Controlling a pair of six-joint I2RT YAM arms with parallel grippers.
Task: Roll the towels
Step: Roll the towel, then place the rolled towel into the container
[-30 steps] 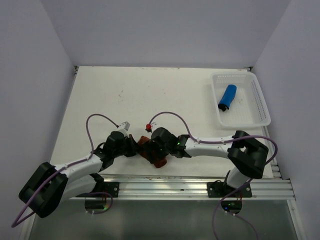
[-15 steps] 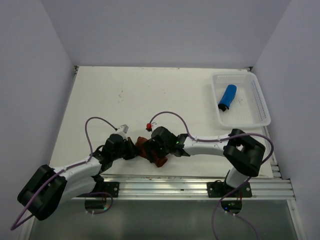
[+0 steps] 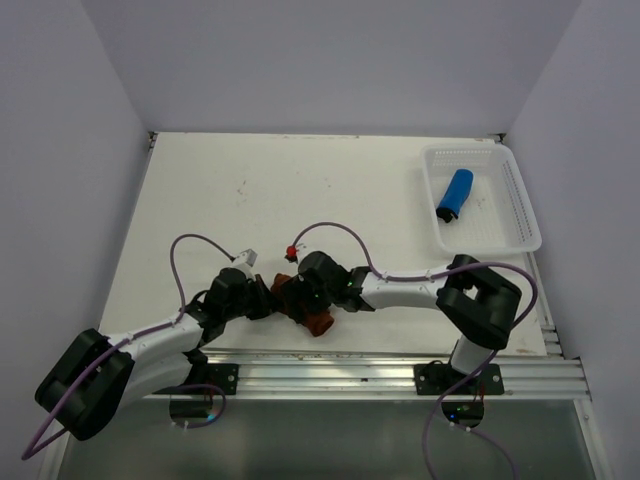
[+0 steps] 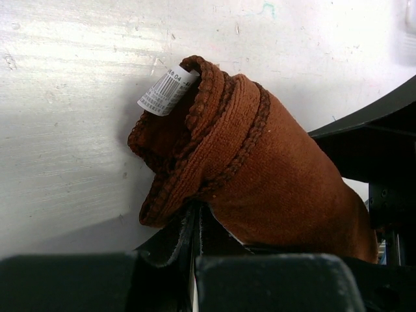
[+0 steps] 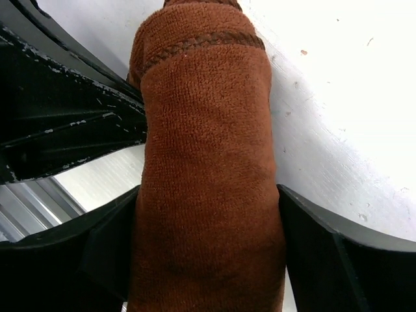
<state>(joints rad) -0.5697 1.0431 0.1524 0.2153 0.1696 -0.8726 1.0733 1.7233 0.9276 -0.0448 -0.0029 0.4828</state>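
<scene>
The rust-brown towel [image 3: 318, 322] lies rolled into a thick bundle near the table's front edge, between both grippers. In the right wrist view the roll [image 5: 208, 130] fills the gap of my right gripper [image 5: 208, 192], with both fingers pressed against its sides. My left gripper [image 4: 196, 224] is shut, its tips tucked under the open end of the roll [image 4: 260, 162], where a white barcode tag [image 4: 166, 91] sticks out. I cannot tell whether any cloth is pinched there. The blue towel [image 3: 457, 193] lies rolled in the white basket [image 3: 528, 238] at the back right.
The aluminium rail [image 3: 380, 365] at the table's front edge runs just in front of the roll. The left gripper's black body [image 5: 65, 123] sits close beside the roll in the right wrist view. Purple cables [image 3: 335, 228] loop above both wrists.
The right arm has shifted a little left and its fingers have drawn in against the brown roll. The left gripper stays shut at the roll's end, nudged slightly.
</scene>
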